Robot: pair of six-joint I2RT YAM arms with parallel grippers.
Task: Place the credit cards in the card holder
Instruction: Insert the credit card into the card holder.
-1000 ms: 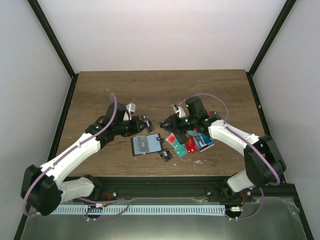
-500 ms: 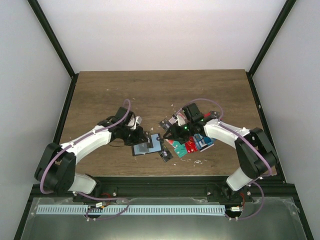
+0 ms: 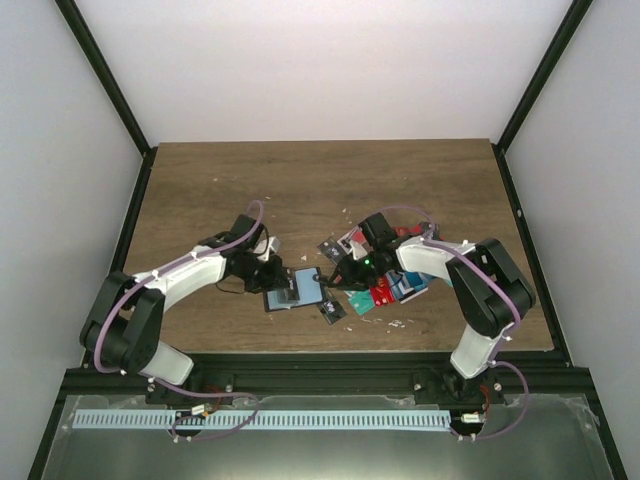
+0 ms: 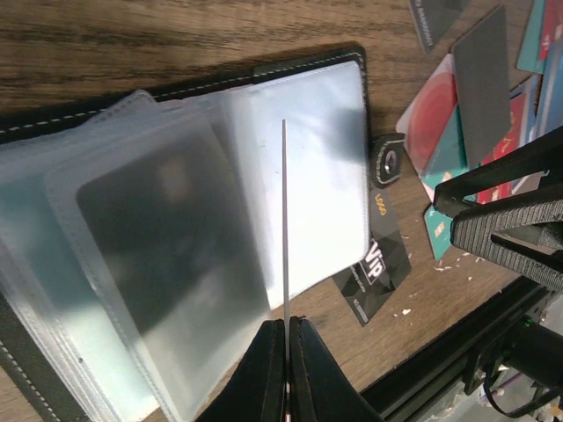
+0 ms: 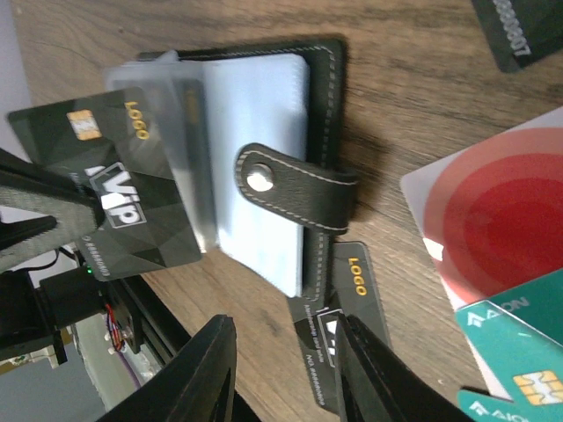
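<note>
The card holder [image 3: 303, 291] lies open on the table, its clear sleeves [image 4: 176, 229] fanned out and its snap tab [image 5: 299, 186] turned over the right edge. My left gripper [image 4: 287, 323] is shut on a black credit card [image 5: 132, 198], which stands on edge over the sleeves [image 4: 283, 220]. My right gripper [image 5: 286, 327] hangs open just right of the holder, above a loose black card [image 5: 356, 316], with nothing between its fingers. More credit cards [image 3: 386, 291] lie in a heap to the right: a white one with a red circle [image 5: 497, 211], teal [image 5: 519, 360] and red ones.
A black card [image 3: 331, 312] lies on the wood just in front of the holder, near the table's front edge. Another black card [image 3: 330, 245] sits behind the right gripper. Small white specks dot the wood around the card heap.
Both arms have come down to the card holder. The left gripper has lowered its black card onto the sleeves, and the right gripper has dropped to the holder's right edge.
</note>
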